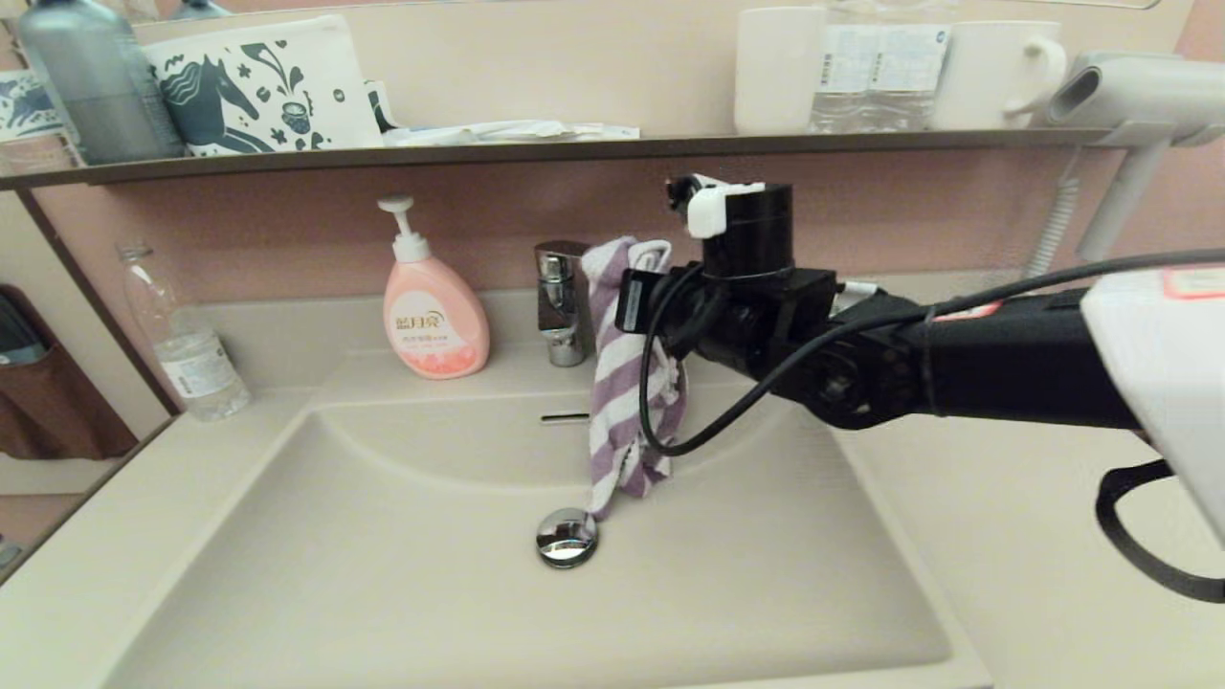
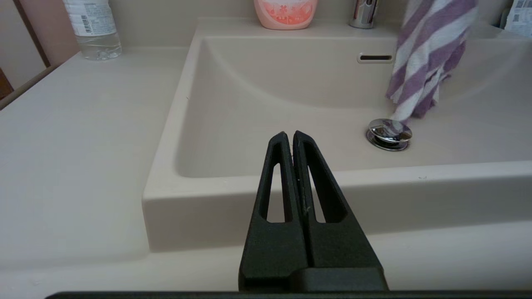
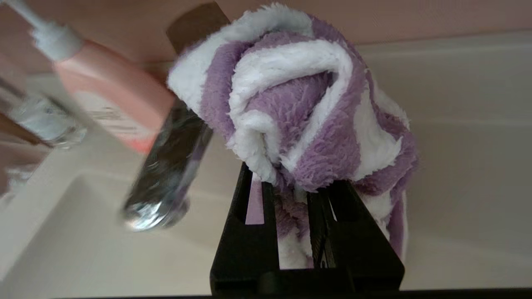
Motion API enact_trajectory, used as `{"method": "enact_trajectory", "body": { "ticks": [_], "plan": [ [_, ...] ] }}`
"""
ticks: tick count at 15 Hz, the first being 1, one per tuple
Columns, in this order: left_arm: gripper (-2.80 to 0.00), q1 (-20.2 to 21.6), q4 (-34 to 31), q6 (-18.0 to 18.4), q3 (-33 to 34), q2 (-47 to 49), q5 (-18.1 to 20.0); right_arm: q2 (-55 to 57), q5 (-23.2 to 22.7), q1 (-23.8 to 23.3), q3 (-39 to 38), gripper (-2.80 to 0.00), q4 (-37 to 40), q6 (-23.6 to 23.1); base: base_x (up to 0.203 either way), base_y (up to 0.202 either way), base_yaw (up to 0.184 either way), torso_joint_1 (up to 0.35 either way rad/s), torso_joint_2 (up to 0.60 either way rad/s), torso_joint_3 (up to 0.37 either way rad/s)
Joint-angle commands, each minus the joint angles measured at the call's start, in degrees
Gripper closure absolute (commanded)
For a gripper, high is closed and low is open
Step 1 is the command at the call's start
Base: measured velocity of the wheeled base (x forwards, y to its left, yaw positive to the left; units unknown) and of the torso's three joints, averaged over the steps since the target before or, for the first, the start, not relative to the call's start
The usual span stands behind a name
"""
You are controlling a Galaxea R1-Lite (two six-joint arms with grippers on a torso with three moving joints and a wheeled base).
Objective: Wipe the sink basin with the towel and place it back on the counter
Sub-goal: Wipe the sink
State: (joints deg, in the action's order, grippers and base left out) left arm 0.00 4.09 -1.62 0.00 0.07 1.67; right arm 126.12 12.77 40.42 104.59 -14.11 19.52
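Sink basin lay under our right arm, reaching across; right gripper pinched the towel, which dangled beside the faucet. Left gripper sat closed, empty. We couldn't read the soap bottle label.

The scene is viewed from above by the head camera, directed forward and down over the sink basin toward the faucet and shelf. The basin is seen low and level from its front rim by the left wrist camera. The towel is framed at very close range by the right wrist camera. Drain plug, soap bottle and towel are shared by the head and left wrist views.
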Motion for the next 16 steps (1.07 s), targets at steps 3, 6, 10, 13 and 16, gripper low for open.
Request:
{"method": "enact_trajectory", "body": {
  "ticks": [3,6,10,13,16],
  "plan": [
    [0.0,0.0,0.0,0.0,0.0,0.0,0.0,8.1,0.2,-0.7,1.8,0.0,-0.5,-4.5,0.0,0.0,0.0,0.0,0.0,0.0],
    [0.0,0.0,0.0,0.0,0.0,0.0,0.0,10.3,0.5,-1.0,1.7,0.0,-0.4,-5.1,0.0,0.0,0.0,0.0,0.0,0.0],
    [0.0,0.0,0.0,0.0,0.0,0.0,0.0,11.4,5.2,-3.2,2.0,0.0,7.2,-12.2,0.0,0.0,0.0,0.0,0.0,0.0],
    [0.0,0.0,0.0,0.0,0.0,0.0,0.0,8.9,5.7,-7.1,1.3,0.0,8.3,-12.4,0.0,0.0,0.0,0.0,0.0,0.0],
    [0.0,0.0,0.0,0.0,0.0,0.0,0.0,5.1,5.6,-11.5,-0.5,0.0,11.3,-12.3,0.0,0.0,0.0,0.0,0.0,0.0]
  ]
}}
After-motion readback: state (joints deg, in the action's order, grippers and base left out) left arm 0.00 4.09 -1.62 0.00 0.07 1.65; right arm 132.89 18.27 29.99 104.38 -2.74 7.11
